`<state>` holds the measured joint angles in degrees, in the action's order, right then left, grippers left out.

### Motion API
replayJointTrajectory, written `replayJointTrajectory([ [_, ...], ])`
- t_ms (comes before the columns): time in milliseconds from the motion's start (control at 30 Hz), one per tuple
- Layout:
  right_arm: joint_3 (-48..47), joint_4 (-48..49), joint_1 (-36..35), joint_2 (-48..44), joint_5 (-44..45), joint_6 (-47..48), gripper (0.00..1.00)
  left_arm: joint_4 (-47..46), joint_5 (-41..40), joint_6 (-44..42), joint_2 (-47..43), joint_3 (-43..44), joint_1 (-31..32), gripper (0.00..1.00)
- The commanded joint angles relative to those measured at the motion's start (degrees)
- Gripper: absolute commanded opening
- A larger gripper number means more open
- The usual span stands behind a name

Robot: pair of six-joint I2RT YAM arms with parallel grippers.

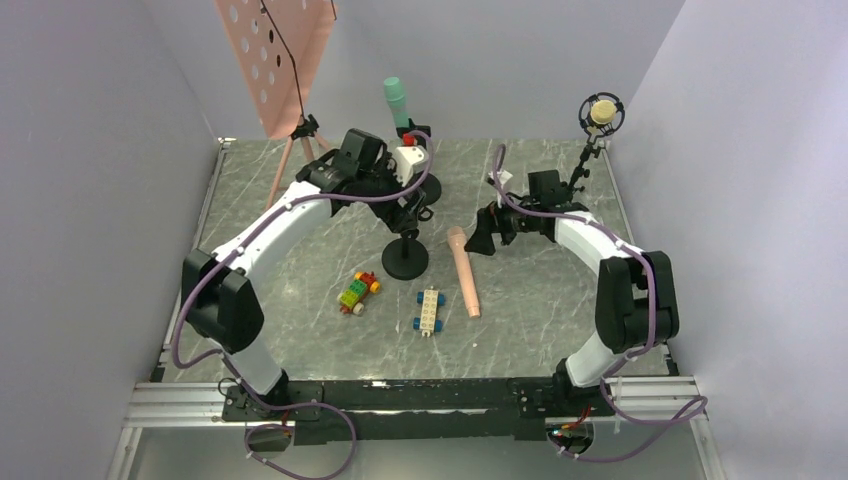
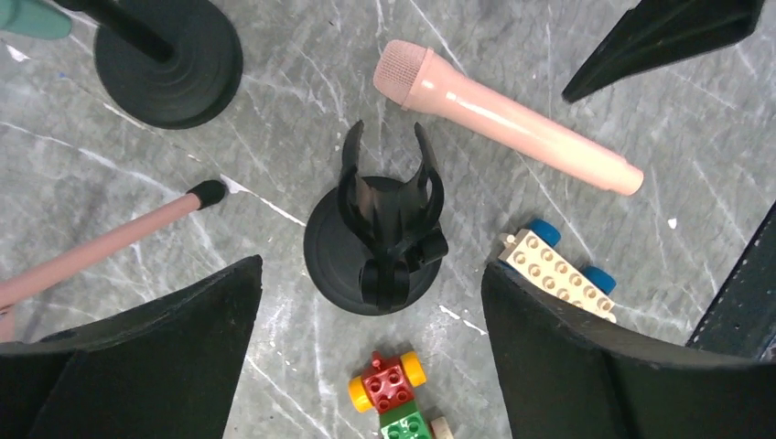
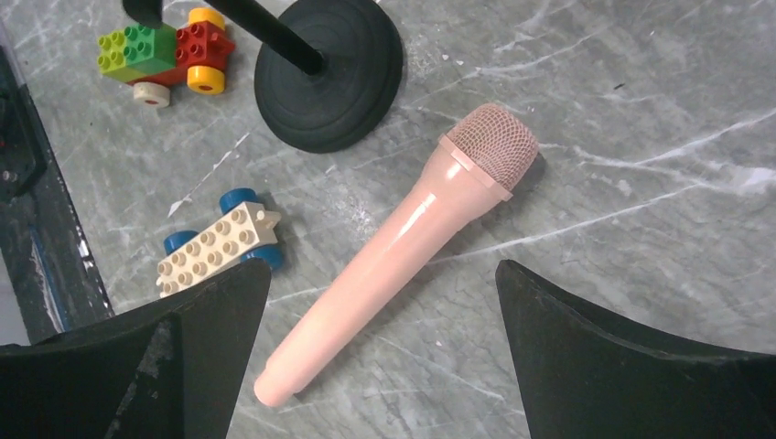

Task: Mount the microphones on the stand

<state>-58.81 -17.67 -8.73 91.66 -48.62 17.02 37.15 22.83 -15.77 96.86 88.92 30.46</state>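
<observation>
Across the grey marbled table, all positions taken from the short black stand at the middle.

Behind it to the left: a pink perforated music stand on a tripod, apparently no part of the job.

Directly above it: the left gripper, fingers well parted, gripping nothing, centred over the forked clip. Looks placed there to steady or line up the holder.

Just to its right: the right gripper, spread fully and empty, hovering over the salmon pink microphone. Seems set to close on the handle.

Holders next. Clip on the short stand: empty, prongs up. Just behind it: the mint green microphone, head up in its own black stand. Far right and behind: the pale tan-yellow microphone, seated in a ring cradle on a thin pole. So two mounted, one left lying flat on the table.

Nearer than the stand: a colourful brick car to the left and a cream brick car, both loose clutter.
</observation>
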Motion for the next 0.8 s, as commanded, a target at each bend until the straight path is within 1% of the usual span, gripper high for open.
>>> replayJointTrajectory([
  [0, -3.20, 0.07, -1.49, 2.17, 5.33, -8.07, 1.00, -3.64, -2.49, 2.98, -5.21, 0.41, 0.08, 0.99],
  [100, -4.19, 0.51, -1.70, 4.18, 7.97, -15.64, 1.00, -5.17, -5.76, 3.68, -8.82, -1.30, -0.04, 0.99],
  [133, -3.82, 1.30, -1.72, 4.46, 8.69, -18.48, 1.00, -6.19, -6.92, 3.89, -11.38, -2.42, -0.09, 0.99],
  [200, -2.55, 3.65, -1.95, 4.37, 12.11, -25.33, 1.00, -8.47, -8.97, 4.23, -15.73, -5.65, -0.31, 0.99],
  [267, -2.26, 3.95, -2.77, 4.45, 17.16, -30.51, 1.00, -10.64, -9.62, 5.30, -20.63, -10.62, -0.84, 0.99],
  [367, -2.06, 3.44, -4.60, 4.47, 21.03, -31.58, 1.00, -13.32, -8.43, 8.15, -27.21, -17.88, -2.52, 0.99],
  [467, 0.19, 3.06, -9.25, 3.97, 26.63, -31.10, 1.00, -13.47, -6.86, 10.50, -32.28, -23.30, -4.57, 0.99],
  [600, -1.50, -1.67, -15.20, 6.21, 42.24, -32.92, 1.00, -14.83, -4.67, 14.01, -37.59, -29.56, -6.04, 0.99],
  [667, -1.62, -1.25, -16.60, 6.45, 45.80, -33.46, 1.00, -16.24, -3.34, 15.30, -39.76, -32.08, -6.57, 0.99],
  [700, -1.05, -0.23, -17.10, 6.18, 46.92, -33.66, 0.99, -16.77, -2.67, 17.49, -40.42, -33.00, -7.15, 0.99],
  [767, -0.70, 0.24, -17.90, 6.35, 48.00, -33.78, 0.99, -17.19, -2.15, 18.57, -41.22, -34.04, -8.06, 0.99],
])
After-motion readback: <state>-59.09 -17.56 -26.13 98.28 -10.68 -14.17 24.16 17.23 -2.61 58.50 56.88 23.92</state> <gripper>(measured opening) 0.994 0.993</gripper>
